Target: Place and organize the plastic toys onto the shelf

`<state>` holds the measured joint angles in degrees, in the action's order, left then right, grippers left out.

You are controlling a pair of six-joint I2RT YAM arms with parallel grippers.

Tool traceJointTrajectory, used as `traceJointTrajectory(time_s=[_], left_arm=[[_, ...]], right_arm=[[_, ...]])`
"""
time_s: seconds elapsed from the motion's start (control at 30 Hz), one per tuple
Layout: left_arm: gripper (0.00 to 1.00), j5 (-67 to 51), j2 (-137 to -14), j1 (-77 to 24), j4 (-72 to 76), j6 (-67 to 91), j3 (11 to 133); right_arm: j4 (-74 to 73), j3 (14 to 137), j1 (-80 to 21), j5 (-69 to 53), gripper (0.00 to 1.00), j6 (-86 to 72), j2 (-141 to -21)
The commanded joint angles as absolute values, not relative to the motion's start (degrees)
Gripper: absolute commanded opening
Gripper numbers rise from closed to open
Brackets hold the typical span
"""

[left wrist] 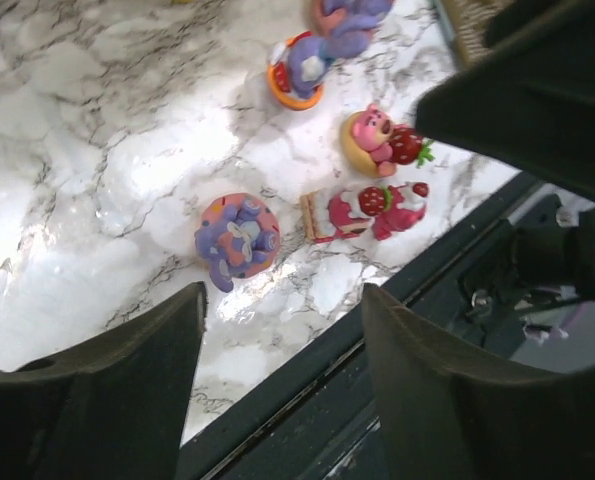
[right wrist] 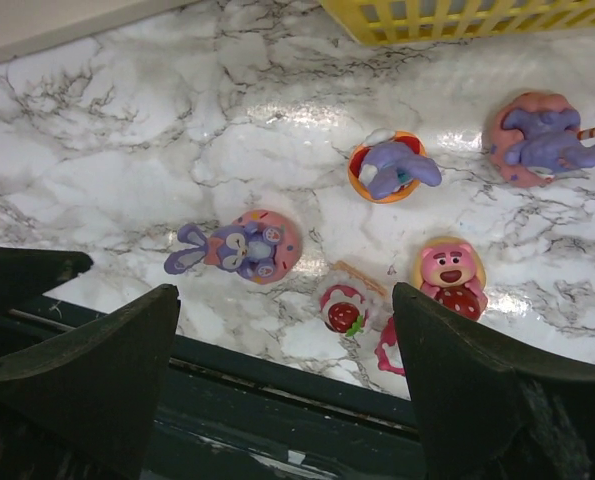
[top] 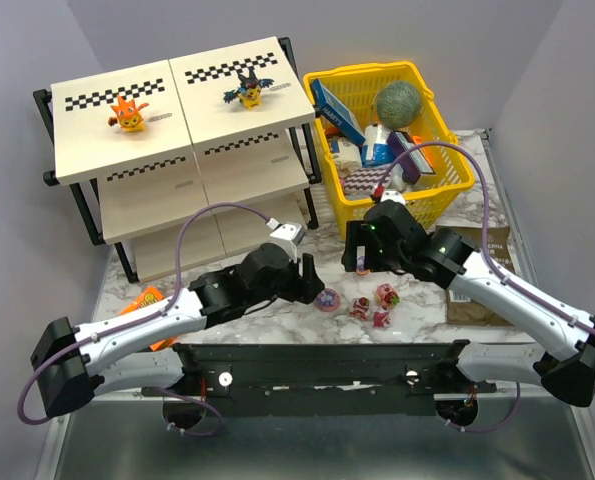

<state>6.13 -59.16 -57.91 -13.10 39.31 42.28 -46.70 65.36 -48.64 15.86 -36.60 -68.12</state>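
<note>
The shelf (top: pixel 192 165) stands at the back left. On its top tier are an orange toy (top: pixel 129 113) and a black-and-yellow winged toy (top: pixel 247 91). Several small toys lie on the marble between the arms. They include a purple bunny on a pink donut (top: pixel 327 299) (left wrist: pixel 237 238) (right wrist: pixel 242 245), a strawberry figure (left wrist: pixel 372 208) (right wrist: pixel 345 308), a pink bear (left wrist: pixel 377 140) (right wrist: pixel 449 275) and a purple one on an orange base (left wrist: pixel 302 68) (right wrist: pixel 387 168). My left gripper (top: pixel 312 275) (left wrist: pixel 282 300) hovers open just left of the bunny. My right gripper (top: pixel 362 250) (right wrist: pixel 285 300) hangs open above the group, holding nothing.
A yellow basket (top: pixel 362 75) (right wrist: pixel 457 20) with boxes and a green ball stands right of the shelf. A flat orange packet (top: pixel 149 300) lies by the left arm. A cardboard box (top: pixel 497 250) sits at the right. A black rail (top: pixel 327 365) runs along the near edge.
</note>
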Motion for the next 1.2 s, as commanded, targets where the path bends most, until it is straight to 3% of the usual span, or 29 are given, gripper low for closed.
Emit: traceJointTrajectory(time_s=[0.0,0.2,0.37,0.67,1.17], left_arm=[[0.67,16.7,-62.7,-59.8,-15.2,48.4,43.1],[0.59,16.7,-67.3,-60.2,-14.5,52.2,43.1],[0.46,18.4,-71.1,-60.3,-15.9,55.4,44.0],[0.44,17.1,-72.5,-60.3,-14.9,55.8,43.6],[0.26,14.9,-78.1,-60.1,-13.7,53.8,46.2]], right_arm=[[-49.6,63.2,-48.4,20.2,0.94,-39.1,-64.4],[-50.0,61.8,-48.5,19.8,0.94,-39.1,-62.6],[-50.4,62.0,-48.5,20.0,0.94,-38.2,-62.3],[-50.3,62.8,-48.5,19.8,0.94,-37.4,-62.8],[-50.5,61.9,-48.4,21.0,0.94,-38.1,-61.0]])
